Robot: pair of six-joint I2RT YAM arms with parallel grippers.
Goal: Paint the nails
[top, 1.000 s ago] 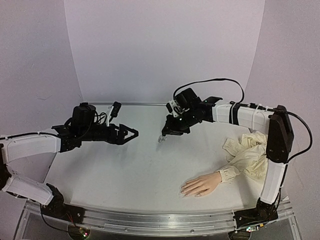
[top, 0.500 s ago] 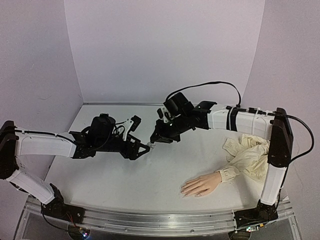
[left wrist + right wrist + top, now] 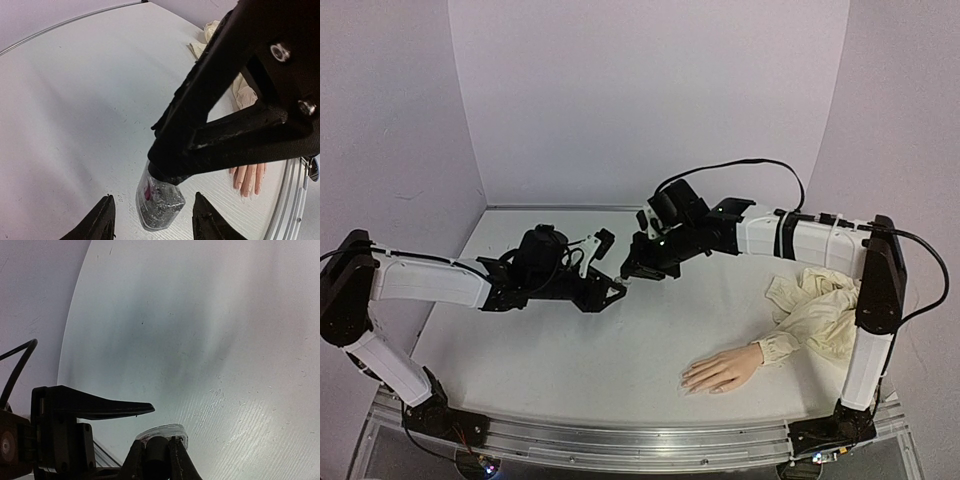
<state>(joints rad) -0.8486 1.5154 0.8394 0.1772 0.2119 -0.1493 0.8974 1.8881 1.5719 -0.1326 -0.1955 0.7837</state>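
A small clear polish bottle (image 3: 160, 200) with a black cap (image 3: 156, 454) hangs just above the table. My right gripper (image 3: 156, 442) is shut on its cap. My left gripper (image 3: 152, 196) is open, one finger on each side of the bottle's glass body with a gap on both sides. In the top view the two grippers meet at the table's middle, right (image 3: 628, 274) above left (image 3: 617, 291). The mannequin hand (image 3: 725, 370) lies palm down at the front right, and its nails (image 3: 245, 190) show faintly at the fingertips.
The cream cloth sleeve (image 3: 820, 310) is bunched behind the mannequin hand, close to the right arm's upright link (image 3: 875, 300). A metal rail (image 3: 640, 440) runs along the near table edge. White walls close off the back and sides.
My left arm has swung right and forward until its fingers flank the bottle, and its jaws have narrowed. My right arm has shifted slightly left, still holding the bottle.
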